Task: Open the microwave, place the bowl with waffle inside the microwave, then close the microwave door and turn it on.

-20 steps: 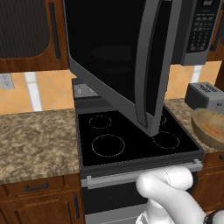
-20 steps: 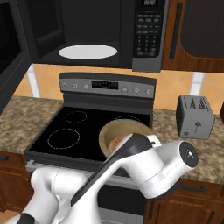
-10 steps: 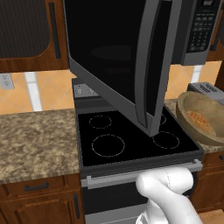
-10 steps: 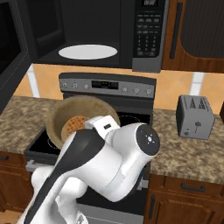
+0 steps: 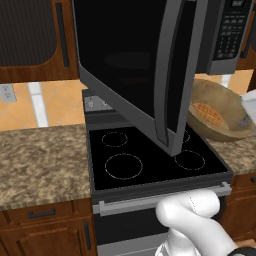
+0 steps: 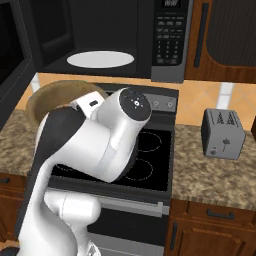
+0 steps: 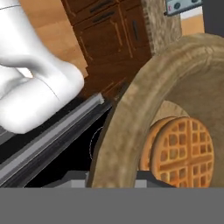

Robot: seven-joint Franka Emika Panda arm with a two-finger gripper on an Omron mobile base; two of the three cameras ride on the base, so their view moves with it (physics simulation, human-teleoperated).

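One bowl (image 5: 220,117) with waffle (image 5: 209,114) held tilted in air above stove's (image 5: 150,165) middle, rim pinched by end effector (image 7: 114,183); microwave door (image 5: 145,70) swung open.

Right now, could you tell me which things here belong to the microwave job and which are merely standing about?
Part of the job:
- microwave, cavity open
- microwave door, swung open
- bowl, lifted and tilted, its rim in the gripper
- waffle, inside the bowl

Just standing about:
- stove
- toaster
- granite counter
- wooden cabinets
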